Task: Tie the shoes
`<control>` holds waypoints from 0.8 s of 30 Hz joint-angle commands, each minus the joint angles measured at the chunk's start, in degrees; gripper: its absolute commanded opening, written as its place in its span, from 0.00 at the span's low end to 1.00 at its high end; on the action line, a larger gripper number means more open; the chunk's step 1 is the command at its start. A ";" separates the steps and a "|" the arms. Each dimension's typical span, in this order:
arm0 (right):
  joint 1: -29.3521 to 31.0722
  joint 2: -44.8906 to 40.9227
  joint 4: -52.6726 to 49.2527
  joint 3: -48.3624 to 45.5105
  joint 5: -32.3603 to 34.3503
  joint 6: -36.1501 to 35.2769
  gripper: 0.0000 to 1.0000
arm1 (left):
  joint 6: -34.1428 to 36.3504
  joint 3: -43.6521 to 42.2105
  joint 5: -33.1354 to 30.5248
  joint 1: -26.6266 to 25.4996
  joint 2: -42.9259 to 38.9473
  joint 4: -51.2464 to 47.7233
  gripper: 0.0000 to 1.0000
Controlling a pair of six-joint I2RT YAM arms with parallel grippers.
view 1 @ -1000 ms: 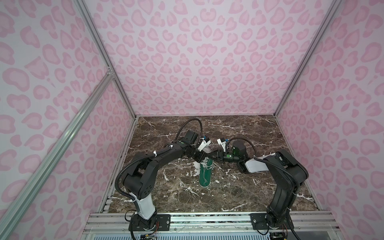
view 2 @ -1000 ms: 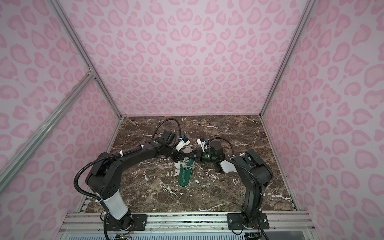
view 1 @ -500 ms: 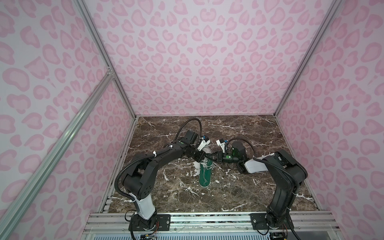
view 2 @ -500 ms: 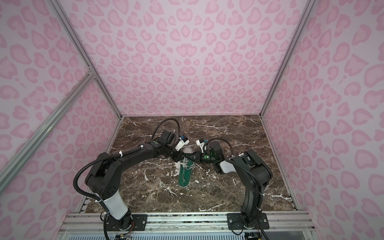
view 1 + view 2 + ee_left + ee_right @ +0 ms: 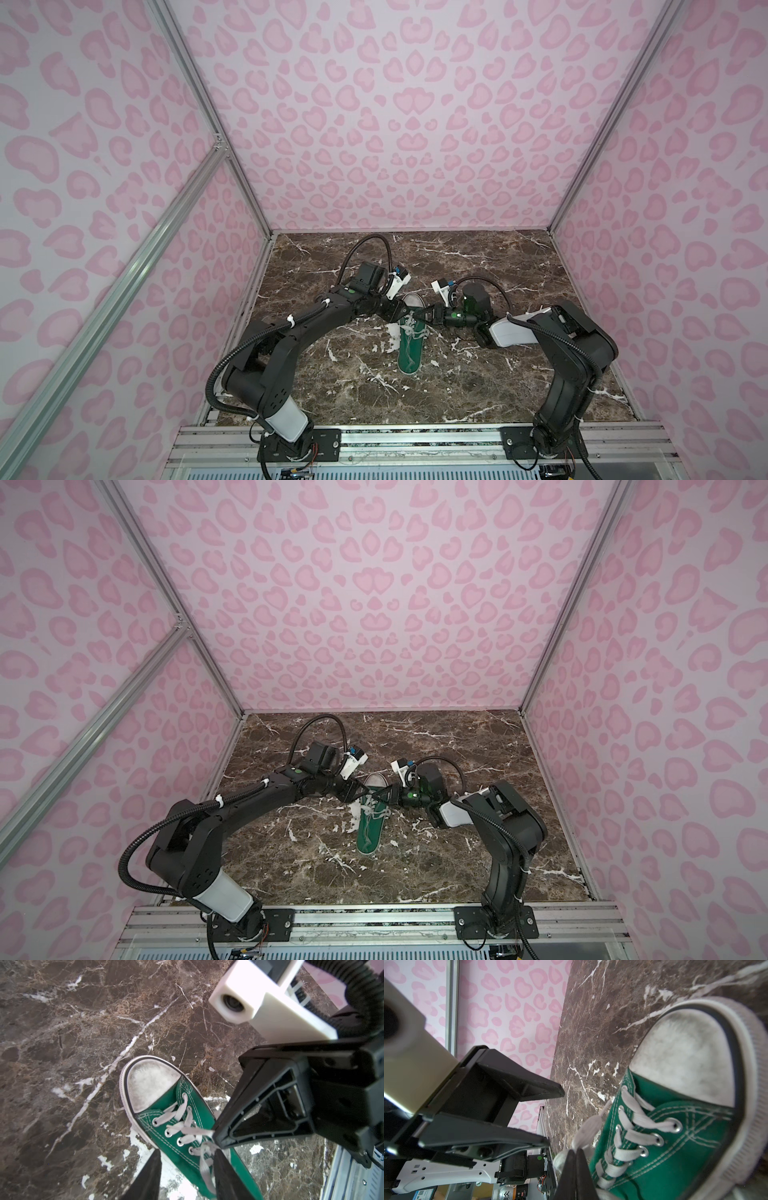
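Since a second ago my left gripper (image 5: 188,1176) has opened, jaws apart over the laces (image 5: 204,1159) | right gripper (image 5: 576,1174) pinches lace shut | sneaker (image 5: 409,347) mid-table (image 5: 519,374), toe away | I'd pull right gently, keeping tension

Readable markings, right wrist view:

1. Bottle (image 5: 505,1193) beyond the table's edge: pale label with dark Chinese characters, seemingly "炎" above a cut-off second one (the reading is unsure).
2. Blue sticker (image 5: 423,1194) on the white robot base: a QR-type square code, too small to decode.
3. Black strip (image 5: 548,1156) along the table's edge: tiny white print, illegible.

Both top views and the left wrist view: no legible text.
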 commanded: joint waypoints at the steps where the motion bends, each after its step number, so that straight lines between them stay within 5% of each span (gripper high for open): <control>1: 0.10 0.06 0.87 0.12 0.06 -0.58 0.01 | -1.42 -2.40 1.33 -0.04 -1.95 4.09 0.48; 9: 0.20 -0.21 -0.50 0.84 -0.06 -1.28 0.02 | -3.81 -3.78 5.59 -1.64 -0.41 7.37 0.47; 12: 0.29 -0.38 -0.58 0.78 -0.06 -1.28 0.02 | -4.27 -3.49 5.74 -1.91 0.57 7.66 0.38; 16: 0.25 -0.46 -0.80 0.70 0.09 -1.37 0.04 | -4.35 -2.99 5.40 -1.91 1.26 6.44 0.13; 24: 0.34 -0.29 -1.14 1.03 -0.05 -1.68 0.09 | -4.94 -5.10 5.61 -1.91 0.52 7.64 0.03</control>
